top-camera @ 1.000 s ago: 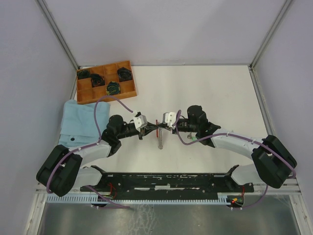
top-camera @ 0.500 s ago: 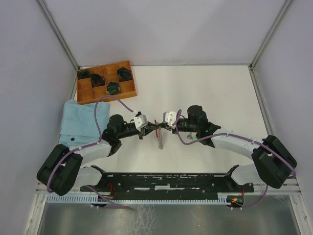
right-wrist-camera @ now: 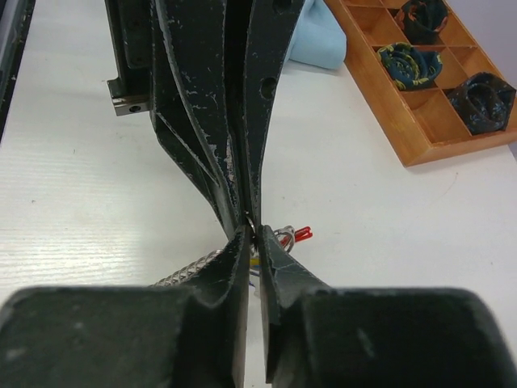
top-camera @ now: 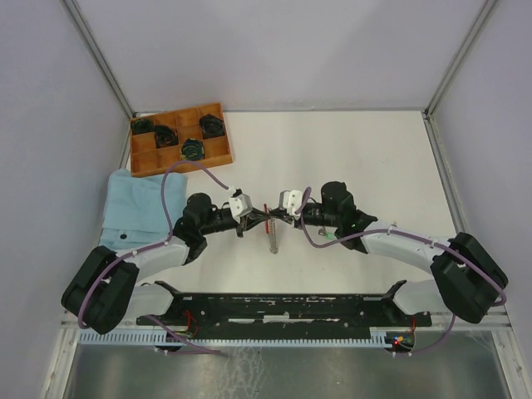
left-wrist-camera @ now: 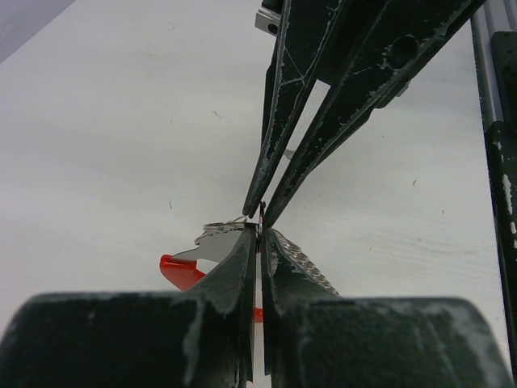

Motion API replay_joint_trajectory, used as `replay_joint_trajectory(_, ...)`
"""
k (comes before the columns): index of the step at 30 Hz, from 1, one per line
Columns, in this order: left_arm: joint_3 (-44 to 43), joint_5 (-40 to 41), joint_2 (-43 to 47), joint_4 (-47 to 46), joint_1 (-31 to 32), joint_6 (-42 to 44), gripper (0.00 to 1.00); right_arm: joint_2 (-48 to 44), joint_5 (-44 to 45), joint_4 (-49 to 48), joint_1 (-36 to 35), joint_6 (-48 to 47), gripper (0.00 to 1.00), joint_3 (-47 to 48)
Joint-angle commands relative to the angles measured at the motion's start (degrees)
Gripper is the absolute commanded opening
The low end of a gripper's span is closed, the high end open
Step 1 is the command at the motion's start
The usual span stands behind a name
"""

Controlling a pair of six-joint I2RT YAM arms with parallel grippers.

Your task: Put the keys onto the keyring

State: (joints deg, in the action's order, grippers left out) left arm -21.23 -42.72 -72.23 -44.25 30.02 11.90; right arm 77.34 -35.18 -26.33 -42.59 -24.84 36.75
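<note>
Finds the keyring [left-wrist-camera: 224, 229] held clear of the white table [top-camera: 374, 158], midway between the arms, with its chain [top-camera: 272, 237] hanging straight down. Shows the left gripper [left-wrist-camera: 258, 232] closed tight, tips pinching at the ring's rim, with a key with a red head [left-wrist-camera: 179, 271] just below and beside; cannot tell whether already threaded on. Meets it tip to tip with the right gripper [right-wrist-camera: 252, 234], closed to a thin slit; cannot tell what, if anything, sits in that slit. Judges the ring light, stiff and springy, its smooth wire likely to slip or twist between flat pads. Judges the keys light, rigid, slick along the blade, surer at the plastic head. Suggests gripping the ring across its coil near the split, and each key by its head, leaving the hole free.
</note>
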Motion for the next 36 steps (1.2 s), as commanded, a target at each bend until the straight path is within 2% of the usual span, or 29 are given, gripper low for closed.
replay_joint_trajectory(1,-3.73,1.19,2.36,5.58,-0.31,1.13,0.03,-4.22,3.85,-3.56,0.10,4.07,0.21,-0.61)
replay_joint_trajectory(6,-5.88,3.29,3.41,11.35,-0.22,1.44,0.03,-10.06,11.07,6.13,0.05,9.62,0.43,0.36)
replay_joint_trajectory(11,-7.02,5.40,5.63,15.13,-0.21,1.32,0.03,-14.44,24.06,24.55,0.12,19.23,0.53,5.83)
replay_joint_trajectory(18,-7.71,7.92,5.83,16.58,-0.19,0.15,0.03,-18.10,40.42,45.21,0.12,33.15,0.55,11.21)
replay_joint_trajectory(25,-9.53,12.87,4.56,19.07,-0.18,-1.25,0.03,-16.20,47.09,58.54,0.13,43.92,0.54,10.67)
replay_joint_trajectory(30,-9.38,14.38,4.80,19.25,-0.18,-1.88,0.03,-13.05,47.35,61.13,0.37,45.03,0.52,9.29)
replay_joint_trajectory(36,-8.15,12.48,4.92,18.19,-0.21,-1.21,0.03,-6.91,44.73,55.82,3.04,46.34,0.48,6.25)
